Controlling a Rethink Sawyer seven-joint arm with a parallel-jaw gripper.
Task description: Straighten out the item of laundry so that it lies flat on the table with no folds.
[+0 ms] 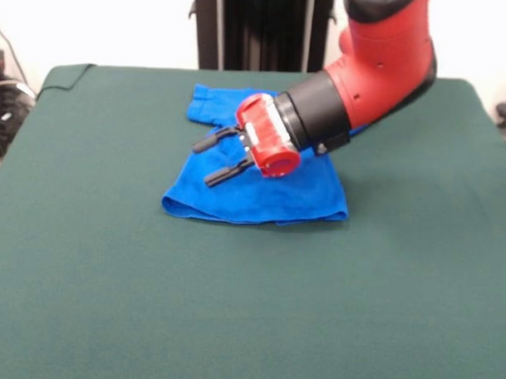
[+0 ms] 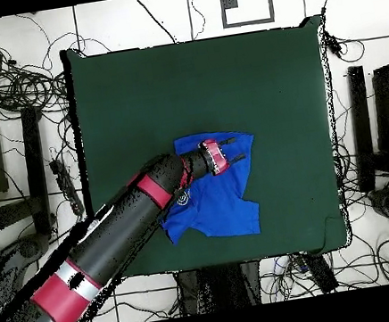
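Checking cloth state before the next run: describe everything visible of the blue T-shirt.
The T-shirt is bright royal blue, of soft plain fabric, lying on the green table around its middle, nearer the robot's side. It is not flat: in the front view the near edge looks doubled over with a rounded fold at the left corner, and one sleeve sticks out at the far left. The overhead view shows an uneven, wrinkled outline. The gripper, fingers apart, sits tilted over the shirt; it does not touch the cloth.

Arm (image 1: pixel 382 61) showing glossy red shell, black cylindrical wrist segment, red ribbed end cap; gripper (image 1: pixel 216 161) carrying two thin black jaws.
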